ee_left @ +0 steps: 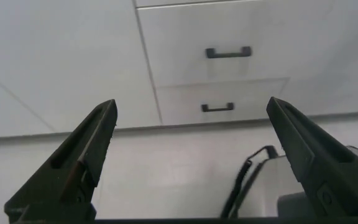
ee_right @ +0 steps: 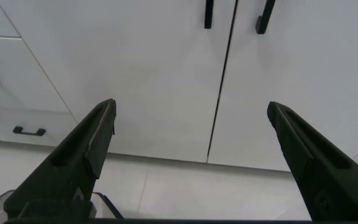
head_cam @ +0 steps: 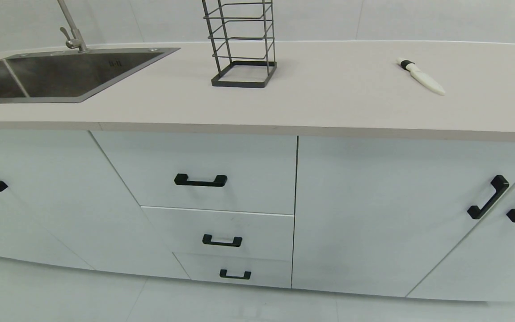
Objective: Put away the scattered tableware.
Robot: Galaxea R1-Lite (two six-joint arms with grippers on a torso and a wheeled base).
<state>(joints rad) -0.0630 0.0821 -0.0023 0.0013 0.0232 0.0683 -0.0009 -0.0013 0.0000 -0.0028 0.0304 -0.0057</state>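
L gripper (ee_left: pixel 191 104): jaws spread wide apart, nothing clamped betw. them. Two dark tapered jaws, tips approx. level w/ each other, each widening toward its base. Slot-like recess on outer side of each jaw nr the base. L wrist held low, aimed fwd & a bit downward.

R gripper (ee_right: pixel 191 104): same pose, jaws fully parted, gap betw. them empty. Tips level, jaws approx. symmetrical, dark, tapering to narrow ends. R wrist also low, aimed fwd & slightly down.
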